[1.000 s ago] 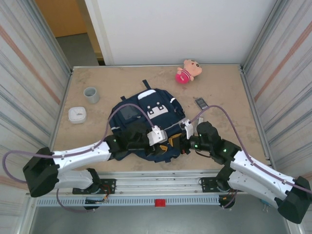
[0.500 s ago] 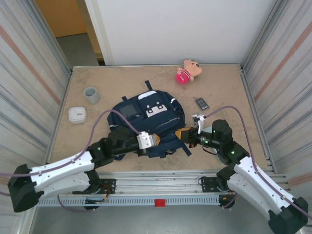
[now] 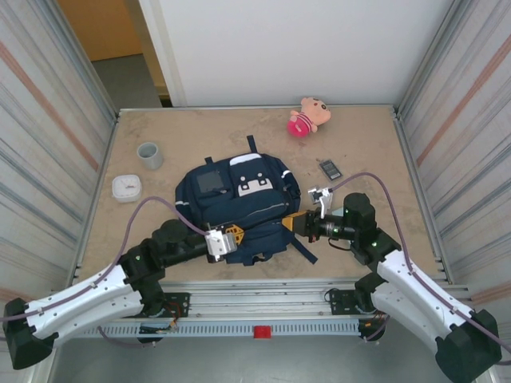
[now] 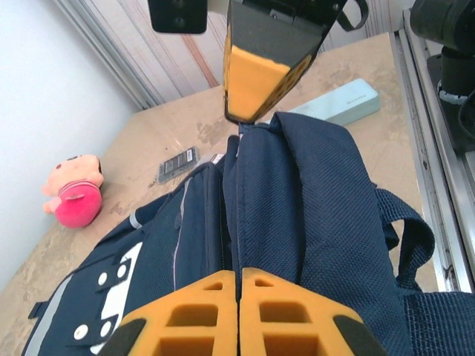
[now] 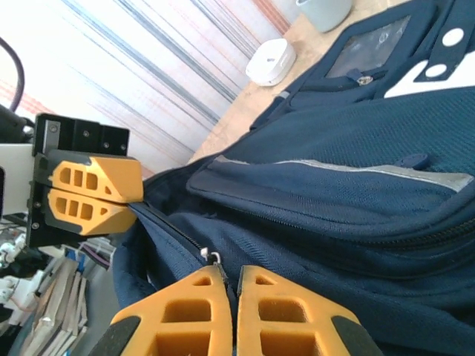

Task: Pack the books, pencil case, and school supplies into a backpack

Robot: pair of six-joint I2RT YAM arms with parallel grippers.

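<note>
1. Left claw (image 3: 226, 237) clenched on the near rim of the backpack (image 3: 255, 211); right claw (image 3: 294, 223) likewise, opposite.
2. Pencil case (image 4: 338, 102) lies outside, just beside backpack.
3. Risk: thin fabric pinch slips under pull, so opening collapses.

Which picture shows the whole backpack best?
The top view: the backpack shows whole, from above. The left wrist view gives a close look at its fabric and strap; the right wrist view, its zipper and pockets.

Tan table (image 3: 375, 144) carries backpack (image 3: 231, 199), cup (image 3: 149, 155), white box (image 3: 126, 187), plush toy (image 3: 307, 116), gadget (image 3: 329, 168).
</note>
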